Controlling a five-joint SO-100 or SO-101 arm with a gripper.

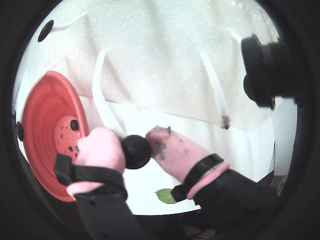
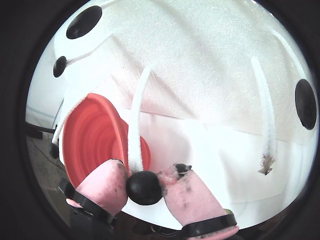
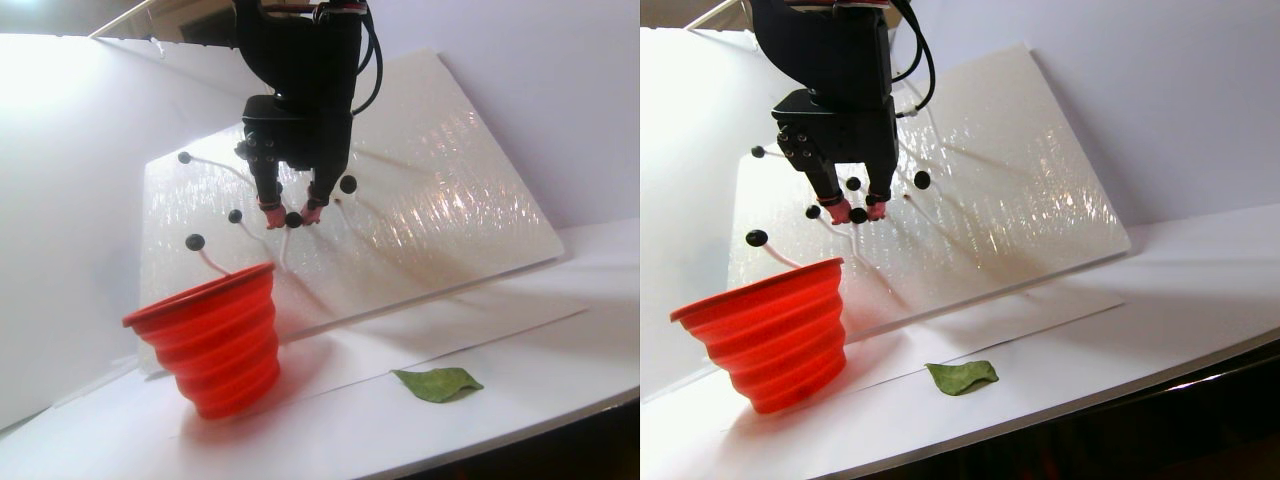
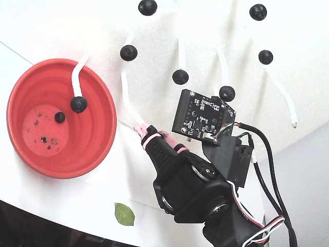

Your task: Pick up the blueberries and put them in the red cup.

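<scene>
Your black two-finger gripper (image 1: 136,145) with pink rubber-covered fingertips (image 2: 107,185) is clamped on 1 small round blue-black blueberry (image 2: 144,187), held at the end of a white stem just beside the rim of the coral-red ringed plastic cup (image 4: 97,128). In the fixed view 1 berry (image 4: 60,117) lies on the cup's speckled bottom. A green leaf (image 4: 124,214) rests on the white table (image 3: 520,370).

The red cup (image 4: 92,110) stands on the counter (image 4: 67,203) — one blueberry (image 4: 60,117) inside. More blueberries (image 4: 180,77) tip white stems; the pink-tipped gripper (image 4: 151,135) sits just beside the cup.
</scene>
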